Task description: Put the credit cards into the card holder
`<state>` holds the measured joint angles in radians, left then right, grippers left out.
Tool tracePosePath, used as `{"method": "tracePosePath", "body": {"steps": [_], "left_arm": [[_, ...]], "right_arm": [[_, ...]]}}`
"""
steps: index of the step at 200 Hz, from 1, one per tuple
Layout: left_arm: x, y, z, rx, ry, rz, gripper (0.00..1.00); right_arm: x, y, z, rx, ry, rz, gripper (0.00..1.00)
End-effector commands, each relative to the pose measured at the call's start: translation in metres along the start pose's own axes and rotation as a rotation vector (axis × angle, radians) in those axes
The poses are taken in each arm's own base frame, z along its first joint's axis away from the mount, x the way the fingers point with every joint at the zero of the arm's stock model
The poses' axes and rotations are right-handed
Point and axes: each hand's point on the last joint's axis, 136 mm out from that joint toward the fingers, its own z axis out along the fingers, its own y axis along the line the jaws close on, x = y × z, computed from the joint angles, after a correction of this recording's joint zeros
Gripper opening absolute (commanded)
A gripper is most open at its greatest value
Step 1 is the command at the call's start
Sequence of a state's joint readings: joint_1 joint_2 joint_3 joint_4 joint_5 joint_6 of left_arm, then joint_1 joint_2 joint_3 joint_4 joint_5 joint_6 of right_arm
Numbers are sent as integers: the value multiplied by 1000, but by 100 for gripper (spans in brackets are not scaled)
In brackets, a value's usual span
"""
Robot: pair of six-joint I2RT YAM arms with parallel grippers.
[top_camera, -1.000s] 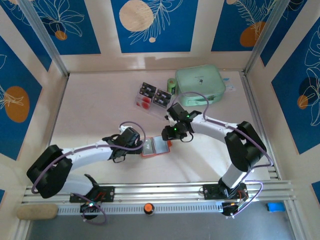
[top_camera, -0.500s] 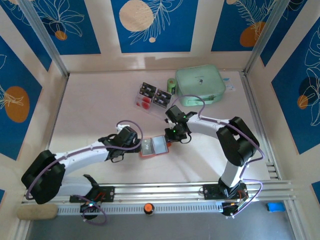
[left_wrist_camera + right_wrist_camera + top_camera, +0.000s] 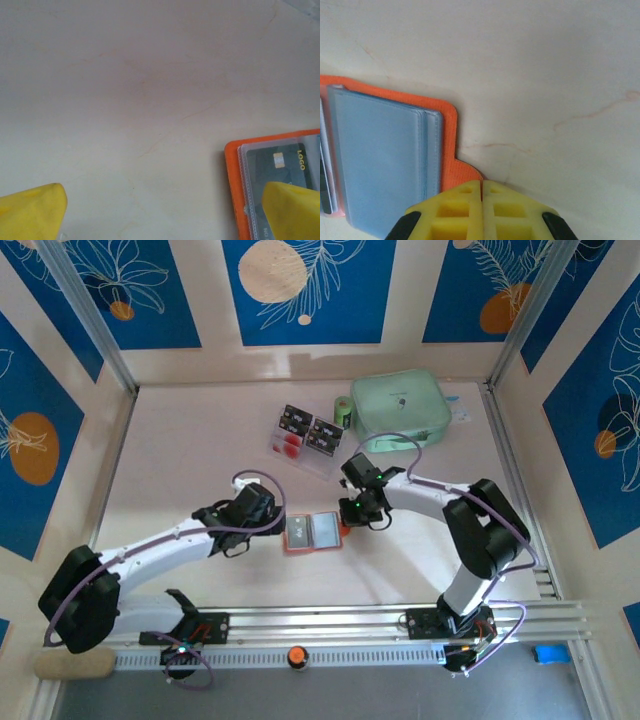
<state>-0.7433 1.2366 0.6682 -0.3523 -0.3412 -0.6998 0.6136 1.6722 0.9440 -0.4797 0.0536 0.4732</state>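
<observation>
Well, right tool sits shut at the card holder, left tool gapes wide; any drag could flip it closed.

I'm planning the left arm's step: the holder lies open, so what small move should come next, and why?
Probably lift the open left fingers away from the holder and toward the cards farther back. The right fingers look shut on the holder's tab, pinning it open, and no card is held.
</observation>
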Motion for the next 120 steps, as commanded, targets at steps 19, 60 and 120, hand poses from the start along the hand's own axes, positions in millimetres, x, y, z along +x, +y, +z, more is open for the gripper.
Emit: {"method": "tracePosePath", "body": {"steps": [19, 60, 120], "left_arm": [[-19, -15, 0, 35, -35, 23, 100], [-29, -29, 3, 74, -63, 76, 100], [-33, -47, 4, 121, -66, 103, 100]], "right_arm": [[8, -15, -7, 21, -17, 78, 0], [17, -29, -6, 25, -25, 176, 0], [15, -18, -21, -35, -54, 202, 16]]}}
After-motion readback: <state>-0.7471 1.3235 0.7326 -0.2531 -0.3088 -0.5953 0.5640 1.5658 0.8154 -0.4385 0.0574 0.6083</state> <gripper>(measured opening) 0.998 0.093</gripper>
